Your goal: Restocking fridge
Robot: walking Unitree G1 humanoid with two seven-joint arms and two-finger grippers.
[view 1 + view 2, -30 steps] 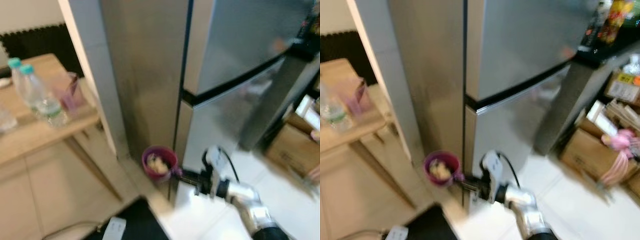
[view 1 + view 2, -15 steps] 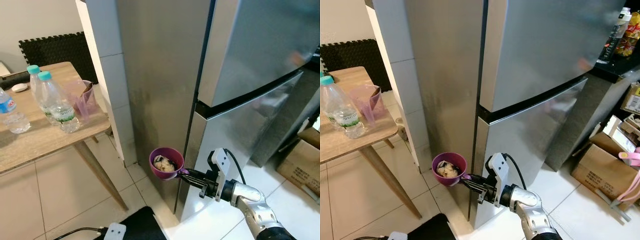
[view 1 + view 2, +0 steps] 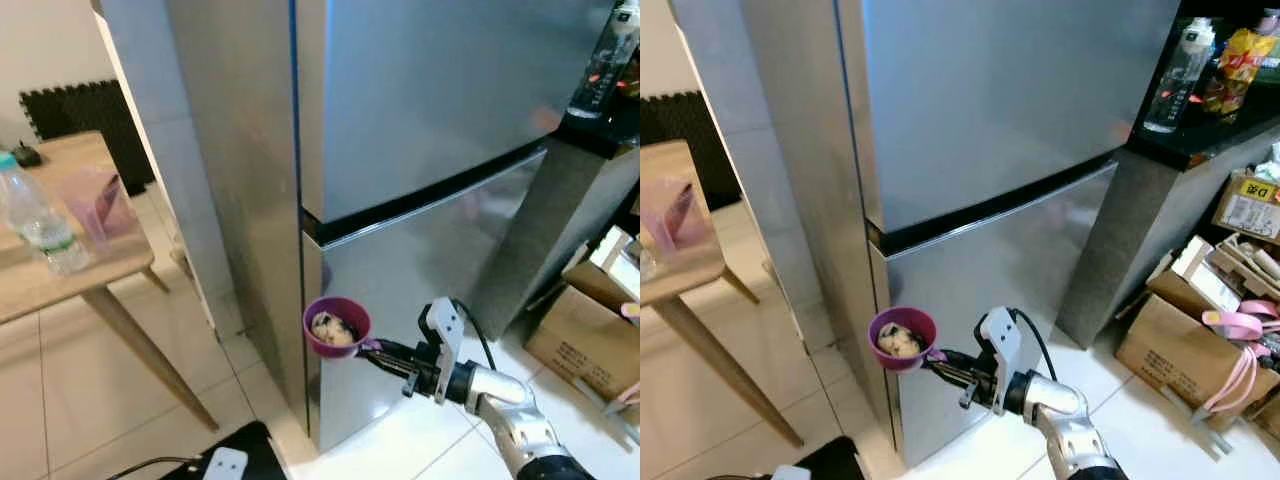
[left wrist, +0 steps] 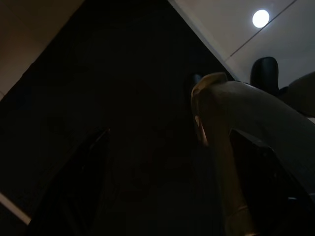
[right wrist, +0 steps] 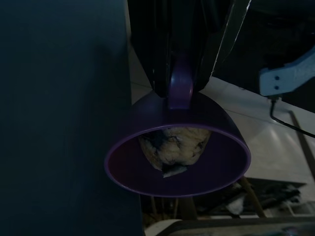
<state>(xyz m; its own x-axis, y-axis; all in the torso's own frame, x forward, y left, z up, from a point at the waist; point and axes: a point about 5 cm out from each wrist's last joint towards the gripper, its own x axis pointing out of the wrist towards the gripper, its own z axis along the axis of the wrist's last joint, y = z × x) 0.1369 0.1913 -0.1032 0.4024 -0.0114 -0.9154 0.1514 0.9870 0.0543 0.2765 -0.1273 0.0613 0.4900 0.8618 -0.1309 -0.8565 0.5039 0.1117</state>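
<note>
Our right gripper (image 3: pixel 385 352) is clamped on the handle of a purple cup (image 3: pixel 337 326) holding pale food (image 5: pixel 173 146), the cup out ahead of our fingertips, just before the closed steel fridge (image 3: pixel 420 120), beside its lower door.
</note>
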